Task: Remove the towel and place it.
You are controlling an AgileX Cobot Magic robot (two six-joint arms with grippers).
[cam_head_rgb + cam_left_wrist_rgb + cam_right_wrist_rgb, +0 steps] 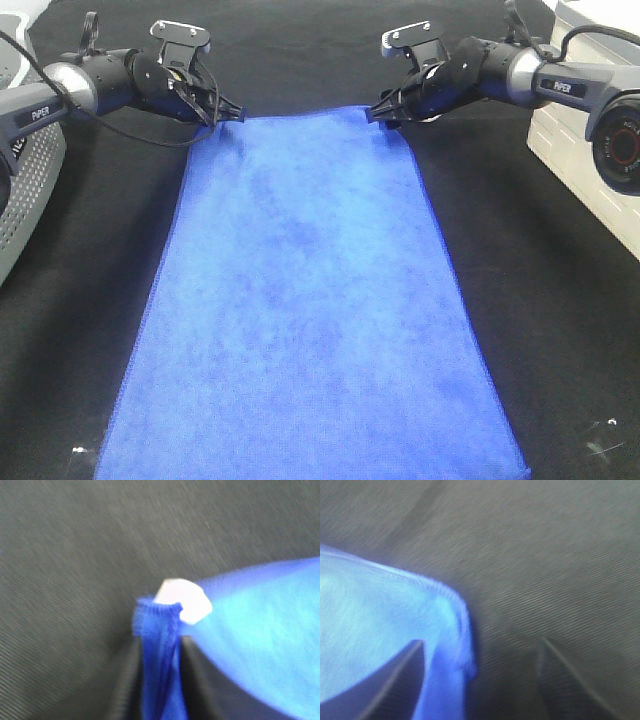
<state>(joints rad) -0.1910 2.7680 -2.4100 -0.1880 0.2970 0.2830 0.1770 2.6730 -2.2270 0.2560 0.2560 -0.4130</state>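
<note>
The royal-blue towel (310, 300) lies spread flat on the black table cloth (80, 330), running from the front edge to the far middle. My left gripper (232, 112) is at its far left corner. In the left wrist view this gripper (157, 680) is shut on the bunched towel corner (260, 630), with the white tag (182, 600) just beyond the fingertips. My right gripper (378, 115) is at the far right corner. In the right wrist view it (480, 642) is open, and the towel corner (370, 610) lies between its fingers, against one finger (405, 680).
A grey perforated unit (25, 190) stands at the left edge. A white box (580, 130) stands at the right edge behind the right arm. Black cloth runs along both sides of the towel and behind it.
</note>
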